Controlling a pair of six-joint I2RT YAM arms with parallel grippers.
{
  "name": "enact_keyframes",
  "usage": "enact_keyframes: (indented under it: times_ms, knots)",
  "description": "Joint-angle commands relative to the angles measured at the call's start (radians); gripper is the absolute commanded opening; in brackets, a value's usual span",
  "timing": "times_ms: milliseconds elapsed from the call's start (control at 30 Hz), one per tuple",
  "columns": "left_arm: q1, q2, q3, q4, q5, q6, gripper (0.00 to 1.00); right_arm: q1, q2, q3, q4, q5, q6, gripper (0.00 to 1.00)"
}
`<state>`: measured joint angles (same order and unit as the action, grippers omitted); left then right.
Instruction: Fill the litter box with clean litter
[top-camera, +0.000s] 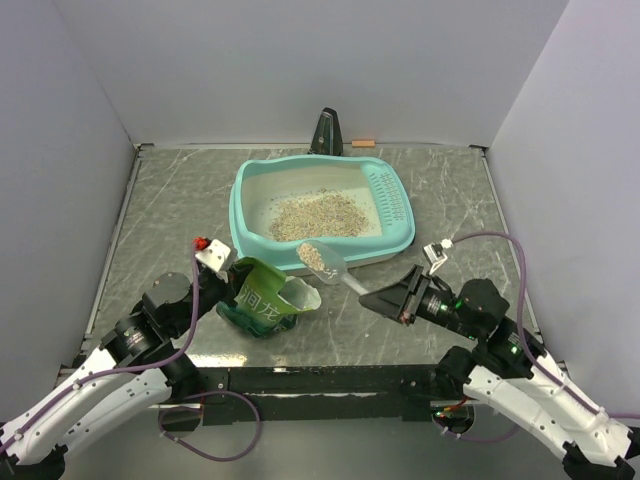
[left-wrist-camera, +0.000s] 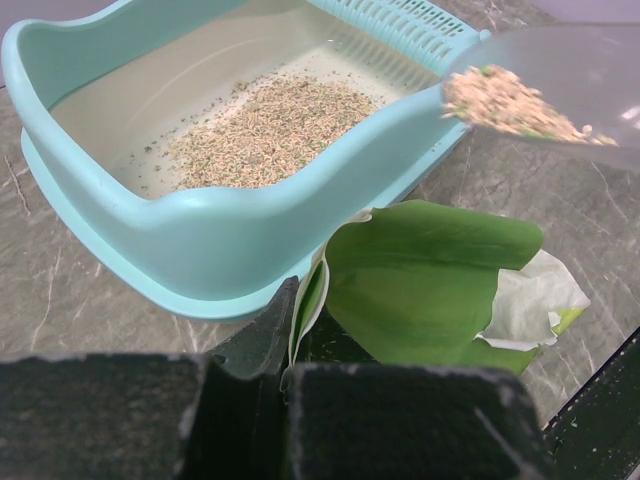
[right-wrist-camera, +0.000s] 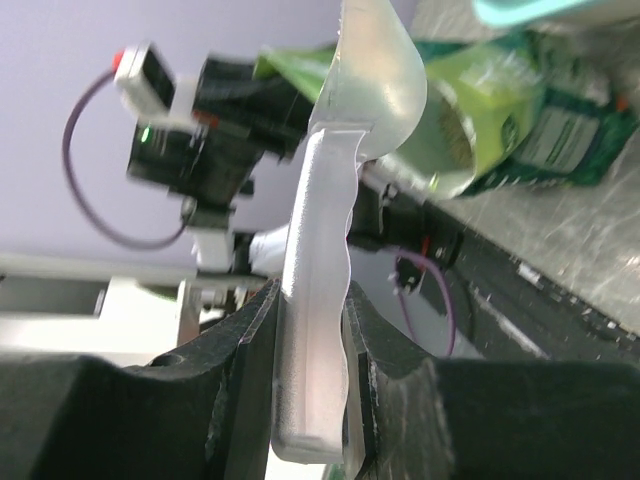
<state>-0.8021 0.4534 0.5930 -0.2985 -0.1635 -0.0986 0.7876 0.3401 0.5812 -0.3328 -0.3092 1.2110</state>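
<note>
Scooped clean litter (top-camera: 312, 256) beyond right jaws

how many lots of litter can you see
2: a heap inside the litter box, a scoopful in the scoop at its near rim. More may hide inside the green bag.

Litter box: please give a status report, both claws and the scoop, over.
Left claw shut on green bag rim. Right claw shut on scoop handle; scoop loaded, by near rim of litter box. Clean litter: thin heap inside. Nothing between scoop and box.
</note>
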Motion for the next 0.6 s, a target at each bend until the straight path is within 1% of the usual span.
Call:
enact_keyframes:
  times_ms: [0, 100, 167, 200, 267, 300, 400, 433, 500, 533, 567]
  knots:
    - [0.001, -0.012, 0.011, 0.012, 0.002, -0.012, 0.01, -0.005, 0.083, 0.095, 0.060, 0.114, -0.025, 0.00]
    - [0.003, -0.019, 0.011, 0.013, 0.010, -0.012, 0.01, -0.030, 0.155, 0.132, 0.098, 0.142, -0.042, 0.00]
    - [0.003, -0.021, 0.011, 0.013, 0.015, -0.012, 0.01, -0.053, 0.212, 0.131, 0.142, 0.124, -0.036, 0.00]
    - [0.003, -0.019, 0.011, 0.013, 0.021, -0.012, 0.01, -0.085, 0.229, 0.128, 0.188, 0.114, -0.021, 0.00]
    - [0.003, -0.021, 0.011, 0.013, 0.024, -0.010, 0.01, -0.128, 0.293, 0.108, 0.247, 0.063, 0.004, 0.00]
    - [0.003, -0.021, 0.013, 0.013, 0.028, -0.010, 0.01, -0.174, 0.319, 0.102, 0.283, 0.041, 0.008, 0.00]
    - [0.003, -0.022, 0.013, 0.015, 0.033, -0.010, 0.01, -0.237, 0.427, 0.108, 0.379, -0.024, -0.005, 0.00]
    - [0.003, -0.025, 0.011, 0.015, 0.035, -0.012, 0.01, -0.272, 0.486, 0.114, 0.408, -0.034, -0.016, 0.00]
    - [0.003, -0.027, 0.011, 0.015, 0.038, -0.010, 0.01, -0.300, 0.548, 0.152, 0.413, -0.060, -0.077, 0.00]
    - [0.003, -0.028, 0.013, 0.015, 0.039, -0.010, 0.01, -0.324, 0.618, 0.173, 0.410, -0.080, -0.103, 0.00]
    - [0.003, -0.032, 0.011, 0.016, 0.041, -0.010, 0.01, -0.333, 0.655, 0.236, 0.365, -0.091, -0.187, 0.00]
